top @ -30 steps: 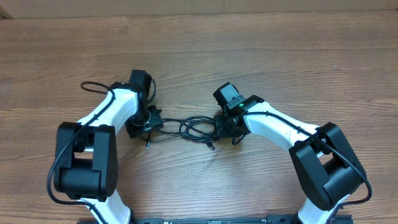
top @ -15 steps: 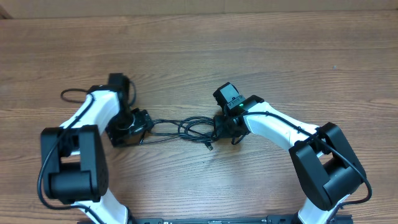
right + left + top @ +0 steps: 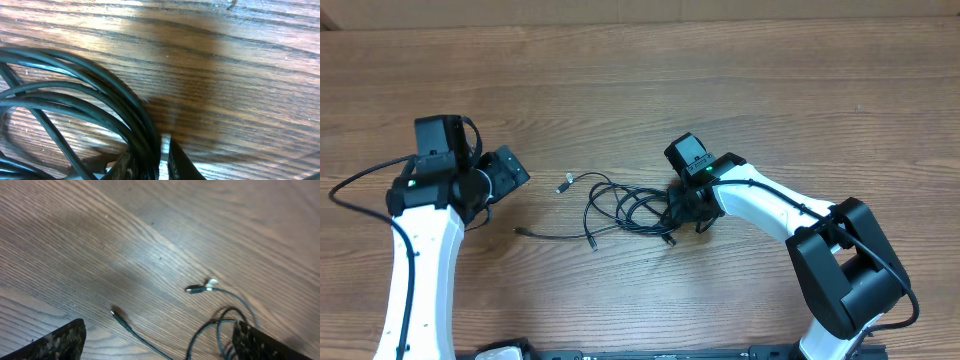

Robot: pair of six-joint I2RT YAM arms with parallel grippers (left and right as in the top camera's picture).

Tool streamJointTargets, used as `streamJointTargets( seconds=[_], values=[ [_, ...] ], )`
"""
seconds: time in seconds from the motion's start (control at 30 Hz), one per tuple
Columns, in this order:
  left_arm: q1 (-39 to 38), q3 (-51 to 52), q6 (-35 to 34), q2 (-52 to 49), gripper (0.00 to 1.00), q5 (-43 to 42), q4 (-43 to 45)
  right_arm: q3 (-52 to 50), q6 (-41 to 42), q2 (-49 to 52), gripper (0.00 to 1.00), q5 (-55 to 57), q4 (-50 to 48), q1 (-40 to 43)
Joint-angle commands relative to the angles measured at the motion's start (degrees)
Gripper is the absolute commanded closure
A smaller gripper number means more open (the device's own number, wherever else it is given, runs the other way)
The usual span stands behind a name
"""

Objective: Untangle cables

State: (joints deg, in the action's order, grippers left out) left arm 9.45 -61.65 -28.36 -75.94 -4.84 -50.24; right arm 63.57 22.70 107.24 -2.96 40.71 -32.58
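Though unclear overhead, right pincer (image 3: 147, 165) around cables (image 3: 136, 127).

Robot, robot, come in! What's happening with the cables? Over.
Left gripper open, empty, apart from the cables. Right gripper shut on their bunched end. Loops tangled, plug ends loose on table. Nothing in the way.

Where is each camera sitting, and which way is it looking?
Overhead: above the table, facing straight down at the cables; left arm and right arm show.
Left wrist: on the left arm, tilted down at wood and cable ends; the open left gripper shows its fingers in the bottom corners.
Right wrist: low over the wood, right gripper pinching the cables.
Shared: overhead and left wrist both show the silvery plug.
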Motion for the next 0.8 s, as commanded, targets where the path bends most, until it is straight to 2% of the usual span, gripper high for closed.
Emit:
streamJointTargets(
  seconds=[0.0, 0.13, 0.23, 0.4, 0.53, 0.77],
  values=[
    [-0.9, -0.2, 2.4, 0.0, 0.07, -3.4, -0.3, -3.3, 0.0, 3.1, 0.84, 4.4, 0.9, 0.8],
    [-3.3, -0.2, 6.7, -2.8, 0.07, -4.2, -0.1, -3.3, 0.0, 3.1, 0.84, 4.3, 0.7, 0.8],
    [-6.0, -0.2, 10.7, -5.9, 0.14, -6.3, 1.0, -3.3, 0.0, 3.1, 0.84, 4.3, 0.7, 0.8],
    [-11.3, -0.2, 12.1, -13.0, 0.5, -8.3, 2.5, -3.3, 0.0, 3.1, 0.84, 4.3, 0.7, 0.8],
    [-14.4, -0.2, 12.1, -19.3, 0.5, -8.8, 3.3, -3.3, 0.0, 3.1, 0.84, 4.3, 0.7, 0.8],
    [-17.0, -0.2, 13.8, -26.4, 0.46, -17.0, 7.8, -3.3, 0.0, 3.1, 0.84, 4.3, 0.7, 0.8]
  ],
)
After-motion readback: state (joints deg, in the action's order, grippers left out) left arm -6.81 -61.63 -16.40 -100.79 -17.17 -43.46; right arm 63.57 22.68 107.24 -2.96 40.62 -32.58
